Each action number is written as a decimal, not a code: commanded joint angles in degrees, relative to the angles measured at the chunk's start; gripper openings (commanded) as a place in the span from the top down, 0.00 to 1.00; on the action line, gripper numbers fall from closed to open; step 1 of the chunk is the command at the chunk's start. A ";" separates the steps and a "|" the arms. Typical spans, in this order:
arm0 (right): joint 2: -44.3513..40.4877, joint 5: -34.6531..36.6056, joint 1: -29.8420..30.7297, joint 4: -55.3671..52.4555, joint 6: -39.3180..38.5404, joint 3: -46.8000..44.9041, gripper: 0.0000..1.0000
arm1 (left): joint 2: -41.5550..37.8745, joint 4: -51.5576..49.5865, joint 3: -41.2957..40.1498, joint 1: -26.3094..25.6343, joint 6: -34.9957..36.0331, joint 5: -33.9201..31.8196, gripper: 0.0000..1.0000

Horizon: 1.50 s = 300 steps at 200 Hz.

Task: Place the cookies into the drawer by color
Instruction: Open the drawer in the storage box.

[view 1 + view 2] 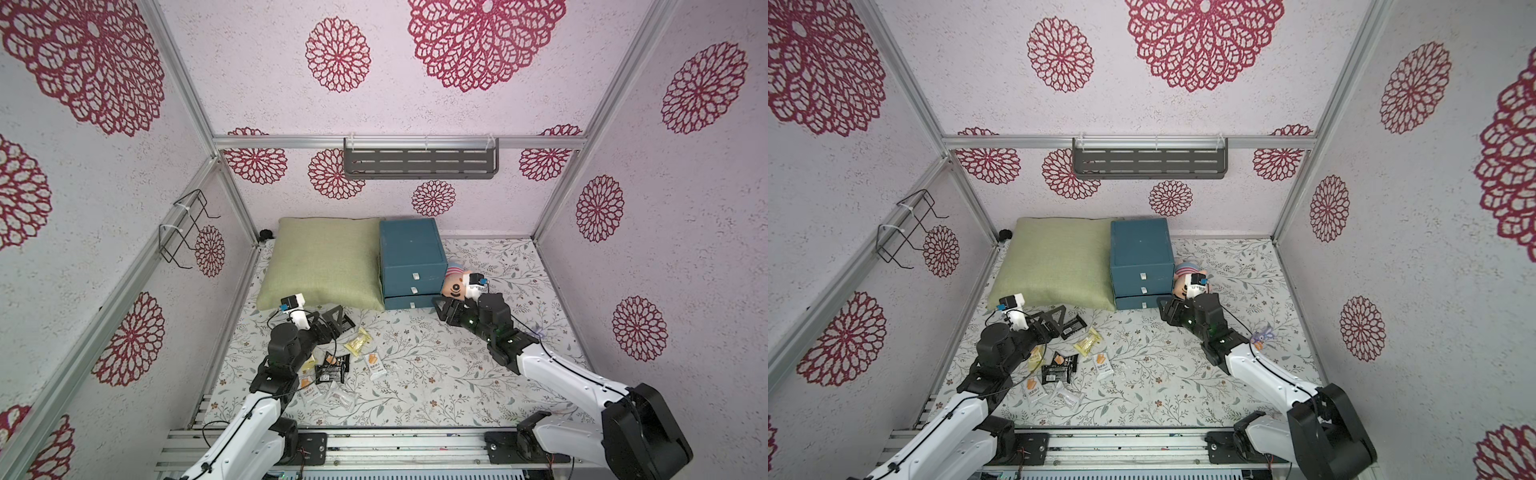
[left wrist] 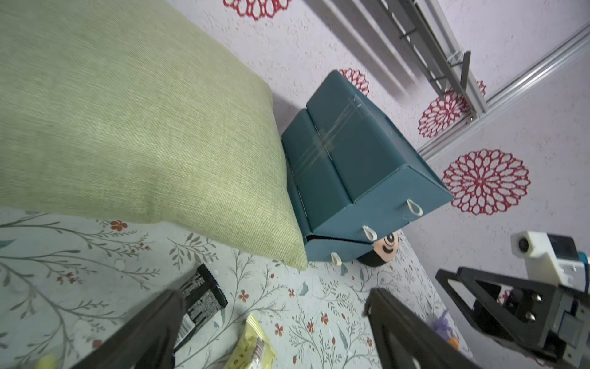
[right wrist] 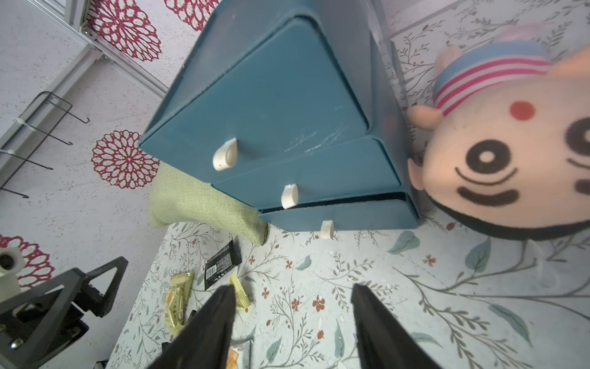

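The teal drawer [image 1: 409,253] chest stands at the back, beside the cushion. Its bottom drawer [image 3: 338,220] sticks out a little, with a dark gap above it. Cookies lie scattered near my left arm: a yellow packet [image 1: 356,343], black packets [image 1: 330,372] and a white-and-orange packet [image 1: 372,363]. My left gripper [image 1: 336,320] hangs open over the floor with a black packet [image 2: 201,300] beside one finger and nothing held. High in front of the bottom drawer, my right gripper [image 3: 293,289] has its jaws apart and empty, short of the white tab [image 3: 327,229].
A green cushion [image 1: 324,262] leans left of the chest. A peach plush toy [image 1: 455,284] sits right of it, close to my right wrist. A grey shelf [image 1: 419,162] hangs on the back wall and a wire rack [image 1: 183,232] on the left wall.
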 commanded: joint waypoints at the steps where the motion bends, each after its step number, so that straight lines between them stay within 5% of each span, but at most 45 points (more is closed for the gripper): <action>1: 2.26 4.23 1.56 0.62 2.23 4.39 0.44 | 1.97 2.75 2.28 -2.37 2.88 0.21 0.02; 158: 17.10 6.52 5.52 1.95 11.70 19.99 0.72 | 1.31 0.37 3.61 -6.39 5.86 -3.17 0.03; 300: 16.61 7.45 5.68 1.28 12.51 20.99 1.00 | 0.30 -0.32 3.55 -6.87 6.69 -3.92 0.03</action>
